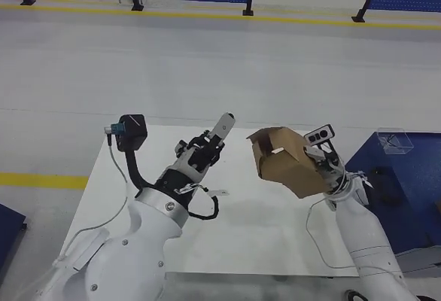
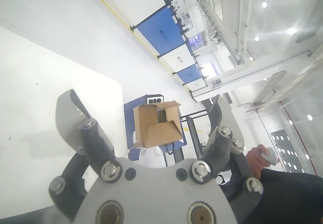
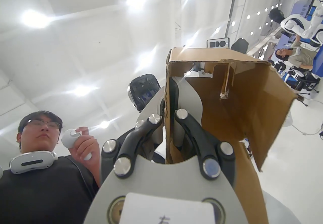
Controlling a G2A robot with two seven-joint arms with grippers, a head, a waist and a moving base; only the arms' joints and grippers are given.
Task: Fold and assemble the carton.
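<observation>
The carton is brown cardboard, partly erected into a box shape. It hangs in the air over the right part of the white table, clear of the surface and tilted.

The right gripper holds it by one side wall. One finger sits inside the box and the other lies against the outside of the same wall, so the pair is pressed together on the cardboard. In the right wrist view the near end of the carton is open, and the inside shows bare brown walls with that one finger in it. At the far end the flaps are folded in only loosely. A narrow tab stands up from the inner face there, and light comes through the gaps along the edge.

In the left wrist view the same end faces the camera: the flaps overlap unevenly and leave a dark opening near the middle.

The left gripper is raised above the table, well apart from the carton and pointed toward it. Its two fingers are spread wide with nothing between them.

To the right of the table is a blue surface with a small clear plastic box on it. What is in the box cannot be made out.
</observation>
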